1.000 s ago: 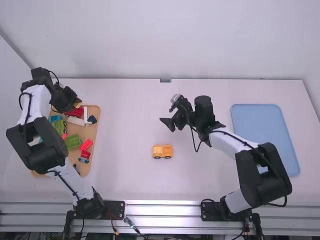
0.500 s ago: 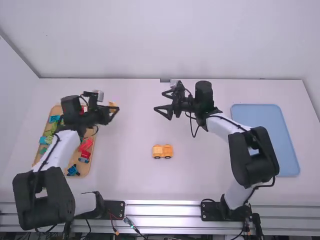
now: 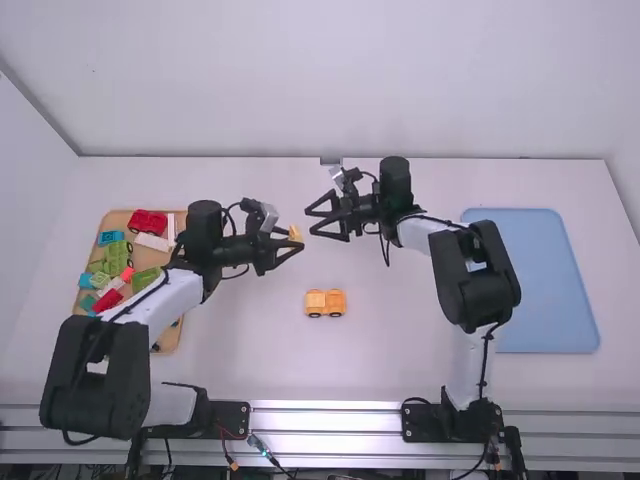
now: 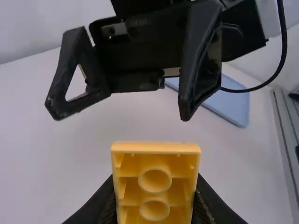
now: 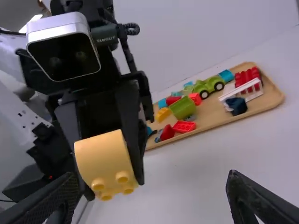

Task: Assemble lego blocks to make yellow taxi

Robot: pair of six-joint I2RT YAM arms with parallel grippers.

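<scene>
1 yellow block (image 5: 106,157) in L gripper (image 3: 293,239), pale print (image 5: 106,39) on cam plug (image 5: 100,31)

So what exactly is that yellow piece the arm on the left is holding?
It's a toy building block, yellow-orange and apparently plastic. One face is smooth and gently curved; round studs poke out of one side, and another side is hollow, with round tubes inside. It's clamped between the fingers of the left gripper, held above the table. The open right gripper is close by, not touching it.
</scene>
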